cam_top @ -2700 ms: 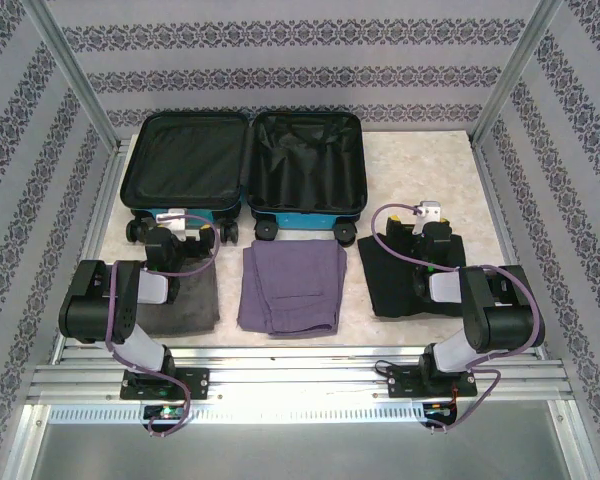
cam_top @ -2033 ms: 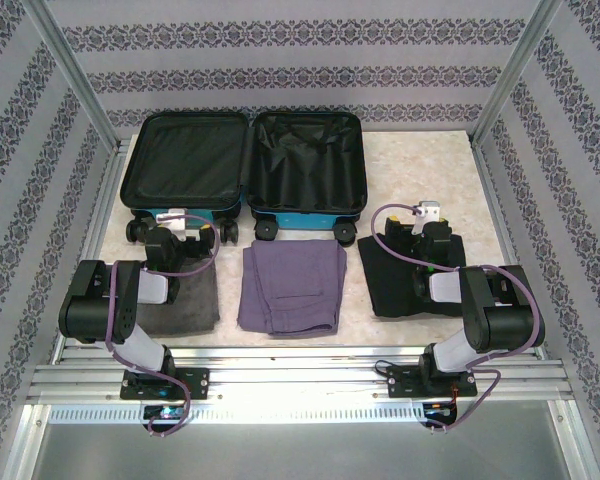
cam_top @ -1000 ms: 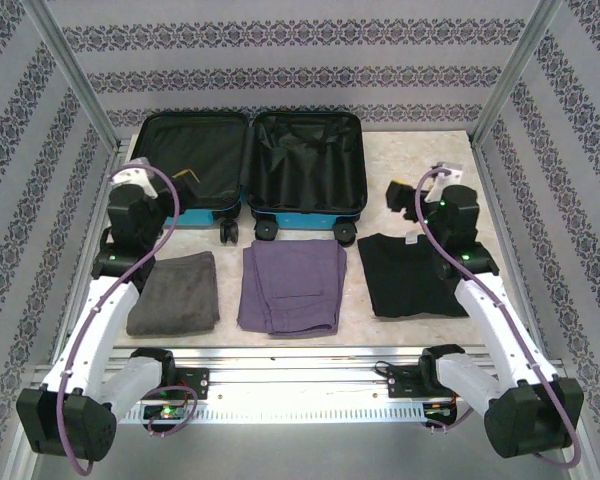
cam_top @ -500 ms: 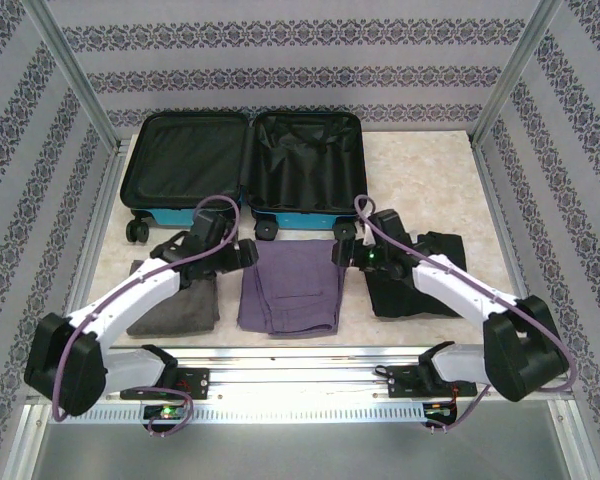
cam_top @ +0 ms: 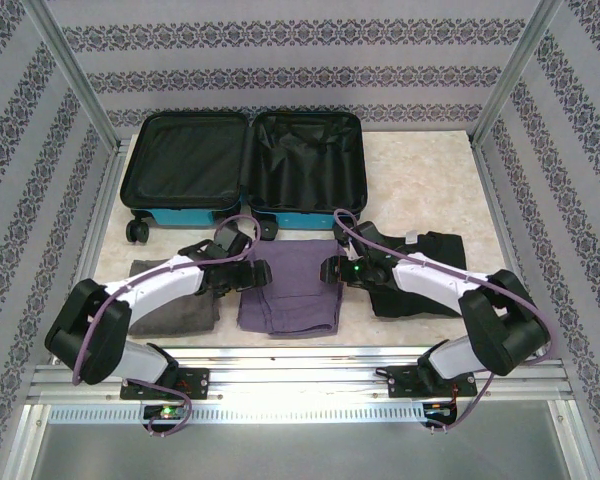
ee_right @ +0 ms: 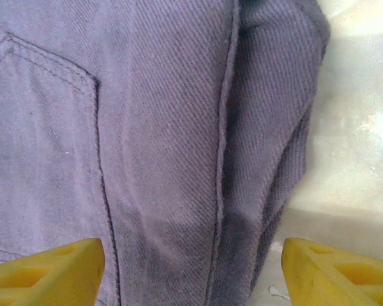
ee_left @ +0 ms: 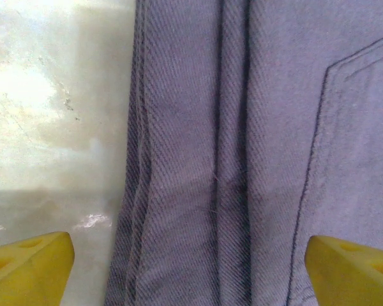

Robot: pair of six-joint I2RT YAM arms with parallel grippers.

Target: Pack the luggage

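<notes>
Overhead, the luggage (cam_top: 245, 165) lies open at the far side of the marbled table (cam_top: 420, 170). Its two black-lined halves sit side by side, with the turquoise shell edge and black wheels facing the arms. Nearer the arms, three folded garments form a row: a grey cloth (cam_top: 175, 300) on the left, purple trousers (cam_top: 292, 285) in the middle, and a black garment (cam_top: 420, 275) on the right. Both arms reach inward to the trousers. The left gripper (cam_top: 255, 272) is at their left edge and the right gripper (cam_top: 330, 268) at their right edge. Both wrist views are close-ups of purple twill, with the yellow fingertips (ee_left: 25, 261) spread wide and released. On each gripper, one fingertip is over the fabric and the other over bare table beside it. Whether they touch the cloth cannot be told.
</notes>
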